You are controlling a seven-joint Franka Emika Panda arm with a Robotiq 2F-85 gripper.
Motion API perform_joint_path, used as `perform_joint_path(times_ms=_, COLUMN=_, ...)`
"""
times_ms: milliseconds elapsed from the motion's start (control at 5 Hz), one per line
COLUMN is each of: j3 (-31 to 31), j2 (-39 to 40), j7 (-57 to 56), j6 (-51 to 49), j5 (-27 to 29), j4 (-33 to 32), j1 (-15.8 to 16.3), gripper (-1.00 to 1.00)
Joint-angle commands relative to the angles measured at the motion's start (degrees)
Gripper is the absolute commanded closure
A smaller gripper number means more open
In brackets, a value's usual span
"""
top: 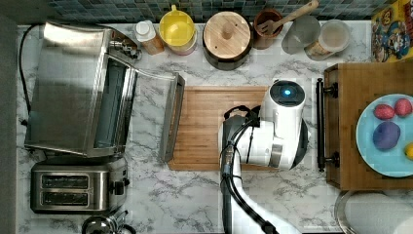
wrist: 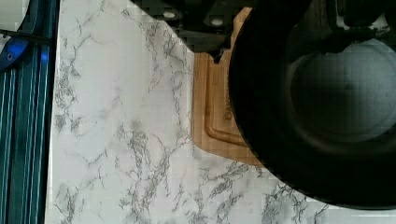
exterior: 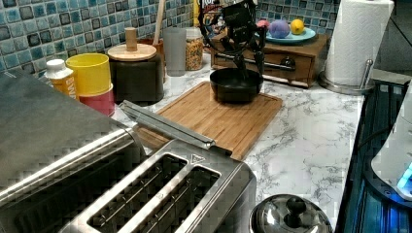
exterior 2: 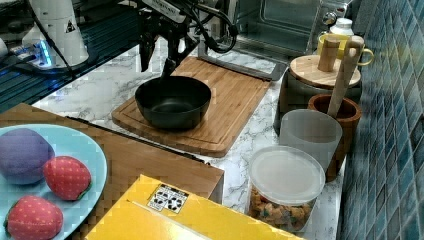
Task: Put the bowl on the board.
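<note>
- The bowl [exterior 2: 173, 102] sits on the board [exterior 2: 227, 107], at the corner nearest the wooden tray [exterior: 286, 54].
- The jaws [exterior 2: 157, 62] are above its rim, half open; not gripping it.
- Open toaster-oven door [exterior 2: 240, 64] borders the board's edge opposite the tray.

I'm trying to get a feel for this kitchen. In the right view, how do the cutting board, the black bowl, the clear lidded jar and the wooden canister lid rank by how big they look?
1. Board
2. Bowl and jar: similar as pictured, and the jar sits nearer the camera, so unranked.
3. Canister lid
</note>
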Motion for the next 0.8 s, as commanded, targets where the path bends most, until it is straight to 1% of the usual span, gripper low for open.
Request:
perform_joint_path(times_ms=200, j3=1.7, j2=-2.3, j7=-3.7, j6=0.5, j5=0.5, j4=5.6, j1=0.4, gripper=0.0)
perform_joint_path(times_ms=800, j3=2.1, j2=-2.3, j7=-3.6, j6=0.5, j5=0.4, j4=5.6, j1=0.0, gripper=0.0)
